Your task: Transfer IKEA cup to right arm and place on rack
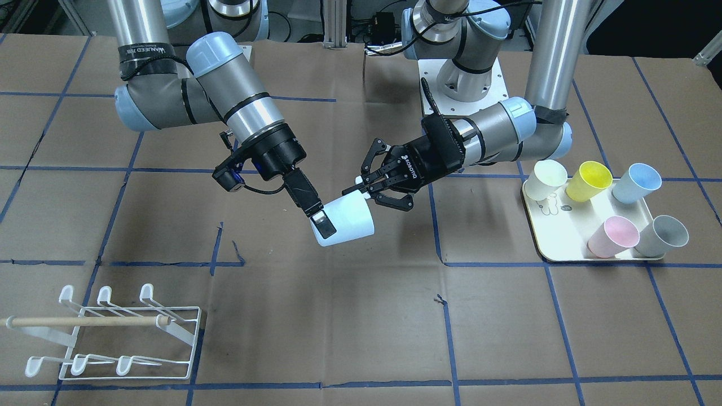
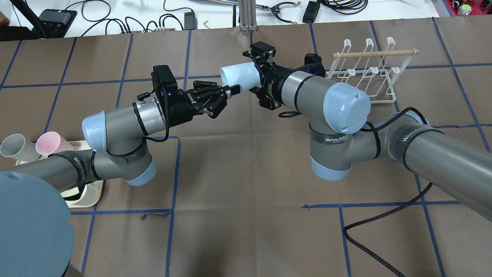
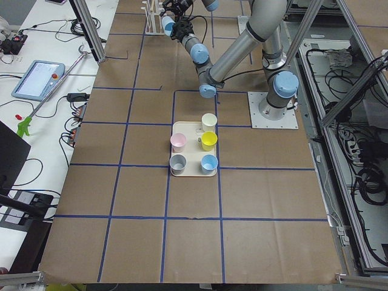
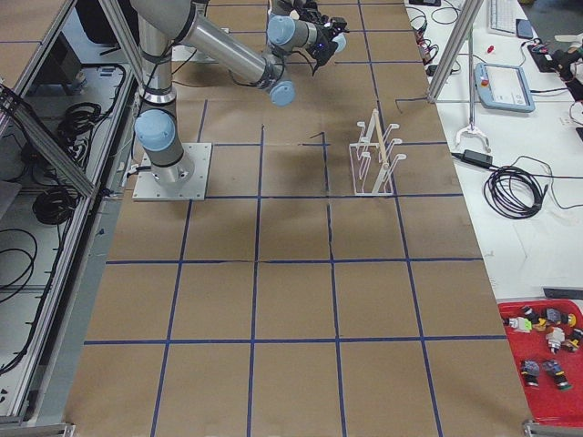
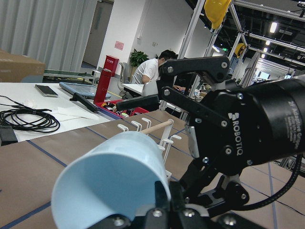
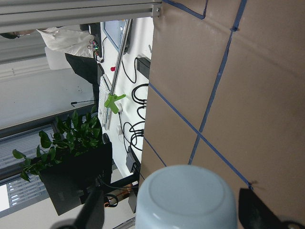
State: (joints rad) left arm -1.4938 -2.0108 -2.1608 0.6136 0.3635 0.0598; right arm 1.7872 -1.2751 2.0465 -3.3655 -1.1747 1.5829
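A pale blue cup (image 1: pixel 350 223) hangs on its side in mid-air over the table's middle, between both grippers. My left gripper (image 1: pixel 361 189) is shut on the cup's rim; the left wrist view shows the open mouth (image 5: pixel 109 181). My right gripper (image 1: pixel 322 225) straddles the base end. The right wrist view shows the cup's base (image 6: pixel 188 198) between its fingers (image 6: pixel 93 210), with a gap on one side. The white wire rack (image 1: pixel 141 308) with its wooden dowel (image 1: pixel 84 321) stands on the table, apart from both arms.
A cream tray (image 1: pixel 564 248) beside my left arm holds several cups: cream, yellow, blue, pink and grey. In the overhead view the rack (image 2: pixel 374 54) is just beyond my right arm's elbow. Blue tape lines cross the brown table cover.
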